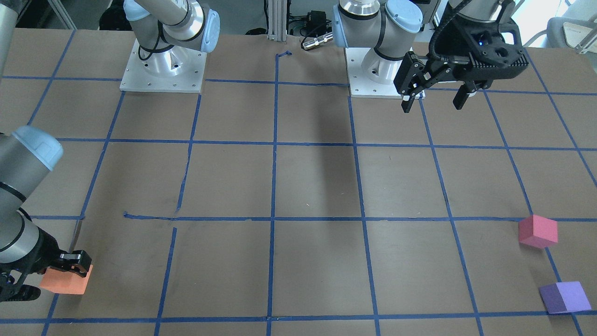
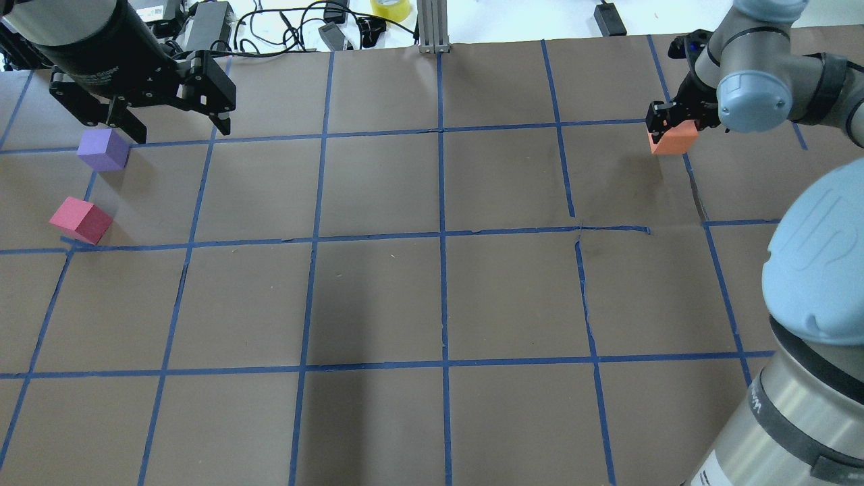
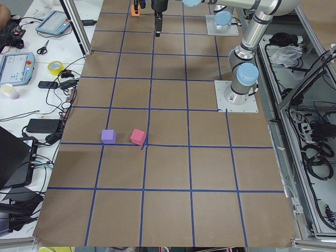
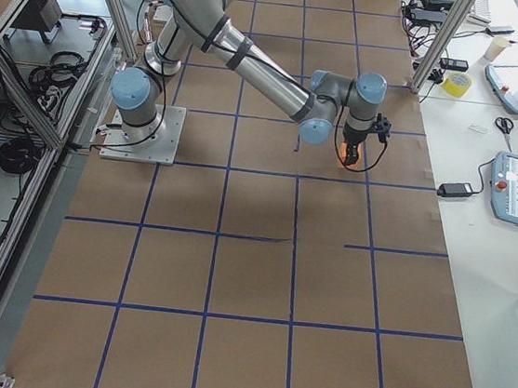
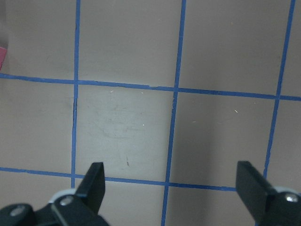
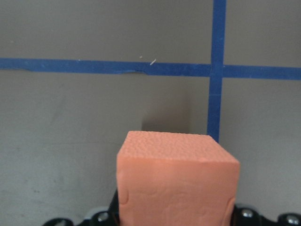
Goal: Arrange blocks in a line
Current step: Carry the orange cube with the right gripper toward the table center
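My right gripper is clenched on the orange block at the far right of the tabletop, beside a line of the blue tape grid. The block is lifted off the paper. The other two lie well apart from it, at the far left: the purple block farther out and the pinkish-red block nearer to me, close to each other but not touching. What the next move turns on, as I judge it, is this: the orange block sits across the whole width from that pair, so it has to travel left to meet them — or they must come right. My left gripper hangs high over the left side with its jaws spread wide and nothing between them. It is much the nearer one to the purple and pinkish-red blocks. All three are cubes, so no long axis matters for the grasp. I can read no brand, label or writing on the blocks or the tape.
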Controlling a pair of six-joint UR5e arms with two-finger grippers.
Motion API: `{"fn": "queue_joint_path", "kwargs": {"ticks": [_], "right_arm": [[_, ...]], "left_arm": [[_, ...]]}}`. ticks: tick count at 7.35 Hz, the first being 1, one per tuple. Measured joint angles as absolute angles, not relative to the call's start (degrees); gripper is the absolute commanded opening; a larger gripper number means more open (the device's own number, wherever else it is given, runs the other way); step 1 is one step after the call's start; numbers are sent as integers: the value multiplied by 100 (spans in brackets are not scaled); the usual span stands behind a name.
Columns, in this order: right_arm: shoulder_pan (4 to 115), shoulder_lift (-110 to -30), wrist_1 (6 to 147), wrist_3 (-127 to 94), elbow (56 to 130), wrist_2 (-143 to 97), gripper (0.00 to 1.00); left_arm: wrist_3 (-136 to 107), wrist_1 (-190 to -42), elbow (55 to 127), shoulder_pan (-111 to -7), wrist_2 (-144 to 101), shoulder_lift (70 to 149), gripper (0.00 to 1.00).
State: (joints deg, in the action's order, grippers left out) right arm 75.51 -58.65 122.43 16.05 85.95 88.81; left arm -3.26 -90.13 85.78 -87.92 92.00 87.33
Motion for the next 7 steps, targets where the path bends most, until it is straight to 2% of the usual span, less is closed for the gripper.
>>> {"fn": "queue_joint_path", "kwargs": {"ticks": [4, 7], "right_arm": [[9528, -6429, 11882, -259, 8583, 8850, 16], [10871, -6204, 11987, -1848, 8544, 8850, 18]], "left_arm": [[-103, -8874, 8591, -8723, 9254, 8776, 100], [-59, -8845, 8609, -8713, 9250, 8800, 100]]}}
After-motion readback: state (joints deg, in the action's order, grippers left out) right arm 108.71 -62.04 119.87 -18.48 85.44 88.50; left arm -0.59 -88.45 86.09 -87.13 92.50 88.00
